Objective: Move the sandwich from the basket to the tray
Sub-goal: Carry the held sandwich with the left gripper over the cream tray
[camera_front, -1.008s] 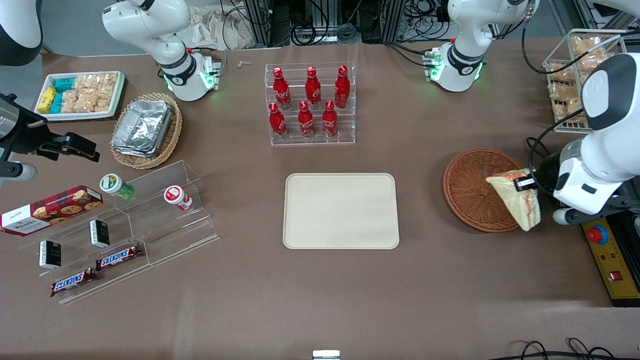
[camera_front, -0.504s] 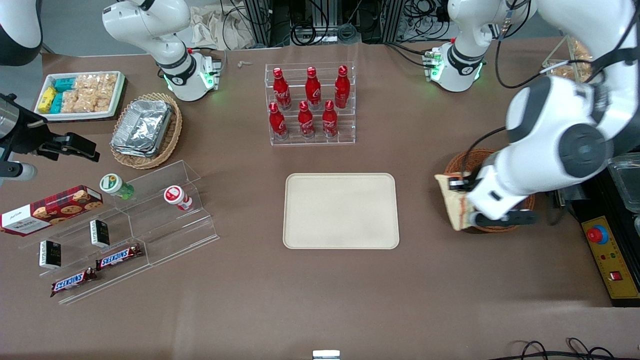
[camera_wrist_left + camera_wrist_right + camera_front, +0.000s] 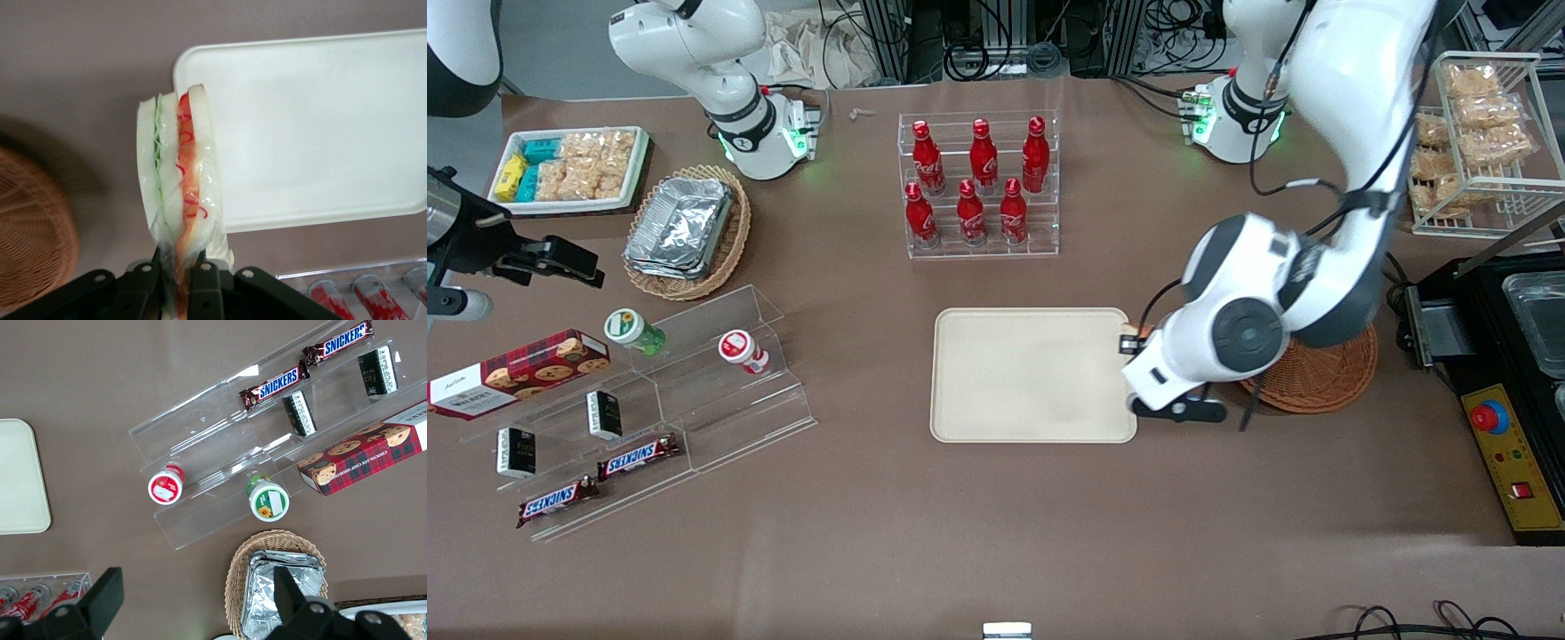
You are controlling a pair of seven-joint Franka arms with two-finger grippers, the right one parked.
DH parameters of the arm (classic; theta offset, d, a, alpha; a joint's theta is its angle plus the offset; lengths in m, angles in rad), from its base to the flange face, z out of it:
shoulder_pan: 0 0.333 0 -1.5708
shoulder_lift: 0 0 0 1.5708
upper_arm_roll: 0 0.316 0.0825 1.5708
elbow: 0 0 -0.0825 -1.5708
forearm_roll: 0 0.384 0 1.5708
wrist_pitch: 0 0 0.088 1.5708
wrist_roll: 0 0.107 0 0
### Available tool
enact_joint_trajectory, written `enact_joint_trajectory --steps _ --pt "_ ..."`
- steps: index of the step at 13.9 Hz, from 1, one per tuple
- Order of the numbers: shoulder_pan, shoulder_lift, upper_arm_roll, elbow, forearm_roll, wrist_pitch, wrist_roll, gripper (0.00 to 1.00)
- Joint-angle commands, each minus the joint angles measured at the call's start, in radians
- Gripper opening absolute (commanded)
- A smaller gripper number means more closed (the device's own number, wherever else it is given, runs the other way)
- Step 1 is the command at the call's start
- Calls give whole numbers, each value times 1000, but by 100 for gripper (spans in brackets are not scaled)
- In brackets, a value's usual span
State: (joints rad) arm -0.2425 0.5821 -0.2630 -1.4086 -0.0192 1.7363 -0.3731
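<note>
The sandwich (image 3: 177,173), a clear-wrapped wedge of white bread with orange-red and green filling, hangs in the air with my left gripper (image 3: 175,268) shut on its wrapped end. It hangs over the edge of the cream-beige tray (image 3: 320,133), at the end nearest the basket (image 3: 33,233). In the front view my gripper (image 3: 1131,342) is at that same edge of the tray (image 3: 1032,373), and the arm hides most of the sandwich. The reddish-brown wicker basket (image 3: 1325,382) shows partly from under the arm, with nothing visible in it.
A clear rack of red bottles (image 3: 980,187) stands farther from the front camera than the tray. Toward the parked arm's end are an acrylic snack stand (image 3: 649,391) and a tan basket of foil containers (image 3: 687,231). A wire snack rack (image 3: 1476,133) and control box (image 3: 1512,444) stand beside the basket.
My gripper has carried the sandwich from over the basket sideways to the tray's edge. The arm now covers part of the basket.
</note>
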Motion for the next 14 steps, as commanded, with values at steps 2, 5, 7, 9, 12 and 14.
enact_joint_trajectory --steps 2,5,7,9,12,14 --pt "-43 91 4 33 -2 66 -36 0" --pt "-64 123 4 19 1 115 -35 0" --pt "-69 151 5 10 7 140 -35 0" --pt "-72 157 8 7 8 141 -35 19" --pt "-75 157 8 -6 50 143 -35 99" --pt "-73 151 8 -6 50 140 -38 99"
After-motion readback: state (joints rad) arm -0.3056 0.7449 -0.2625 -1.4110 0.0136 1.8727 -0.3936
